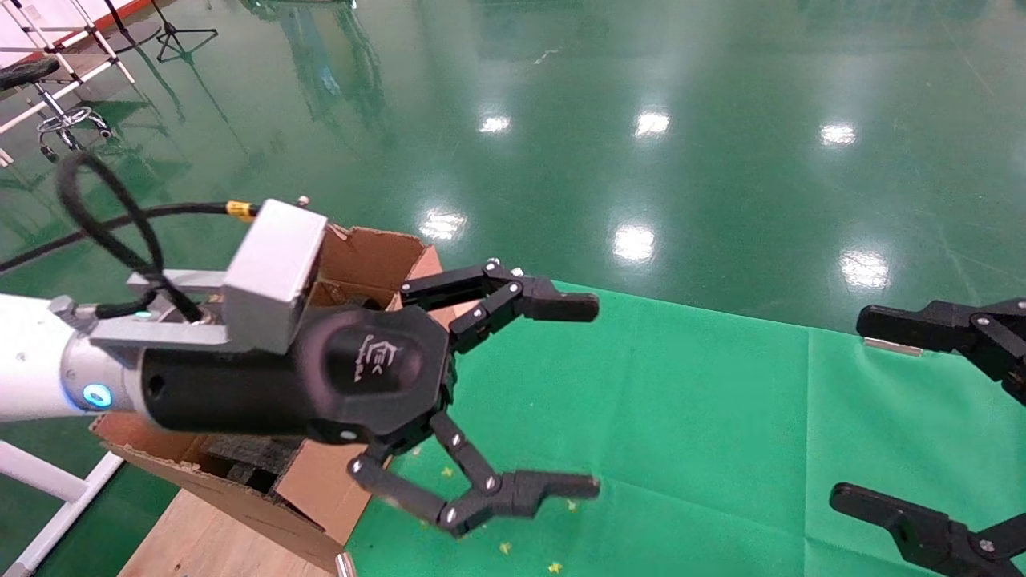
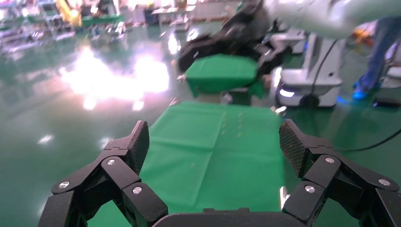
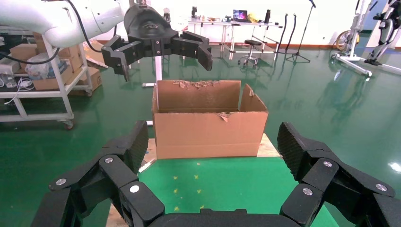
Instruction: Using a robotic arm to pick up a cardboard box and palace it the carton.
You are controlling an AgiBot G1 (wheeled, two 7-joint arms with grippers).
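Bench [image 1: 721, 417]: one, green-covered; the cloth in view is bare apart from a few yellow flecks.

Carton [image 3: 208, 125]: one, flaps up, on a wooden board at the bench end, about 9 o'clock in your head view. The right wrist view shows its outer wall head-on; the head view shows dark foam inside.

Robotic arms [image 1: 32, 369]: two, white, the left one coming in from 9 o'clock. Its claw [image 1: 597, 393] hangs above the carton's bench-side edge, jaws spread wide, nothing between them; the left wrist view shows only green cloth in the gap.

Right claw [image 1: 850, 409]: at 3 o'clock, also spread wide and empty, facing the carton, looks parked.

Cardboard box: zero visible in any view. You cannot tell whether it sits inside the carton; the left arm blocks most of the opening in the head view, and the right wrist view only sees the outer wall and the upper inside of the far wall.

Progress, my read: with the left claw empty above the carton and no box on the bench, the drop is probably done, or the pick hasn't started. If done, only the retreat is left.
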